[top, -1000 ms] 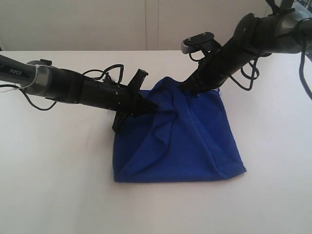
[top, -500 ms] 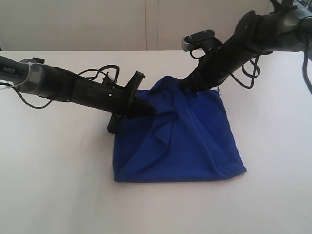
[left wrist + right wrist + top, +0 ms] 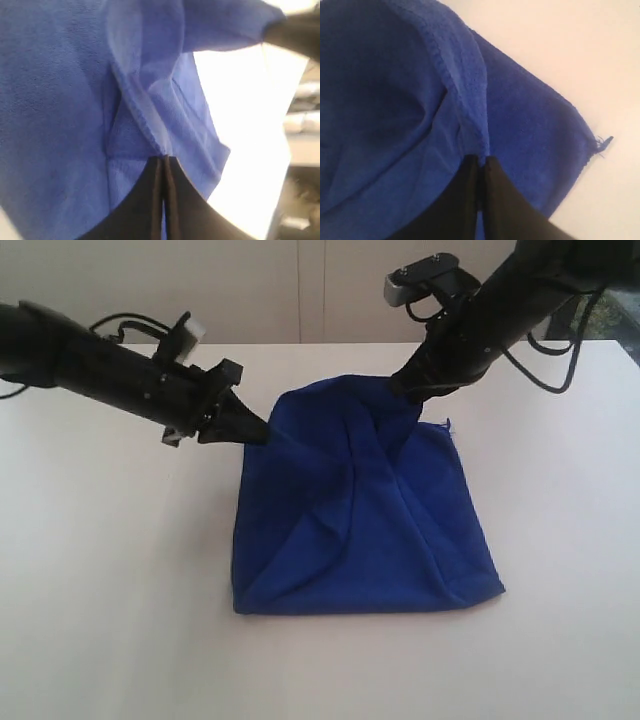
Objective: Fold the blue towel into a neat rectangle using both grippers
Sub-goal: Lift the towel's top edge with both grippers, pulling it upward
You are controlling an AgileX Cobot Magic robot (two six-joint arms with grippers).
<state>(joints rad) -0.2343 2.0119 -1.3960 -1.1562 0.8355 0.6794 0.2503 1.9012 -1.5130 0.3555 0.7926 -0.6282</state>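
The blue towel is seen in the middle of the exterior view, on a white table. Its lower part is laid flat, with its bottom edge near the lower middle of the frame. Its upper part is held up off the table in two places, so folds are made down the cloth.

The left gripper is found in the upper left of the frame, at the towel's upper left edge. In the left wrist view its black fingers are pressed together, and a stitched hem of the towel is pinched at their tips.

The right gripper is found in the upper right, at the towel's top. In the right wrist view its fingers are closed too, and a hem is caught between them. How much cloth is caught there cannot be told, since the tips are partly hidden by the towel.

A small loose thread is seen at one towel corner, over the table.
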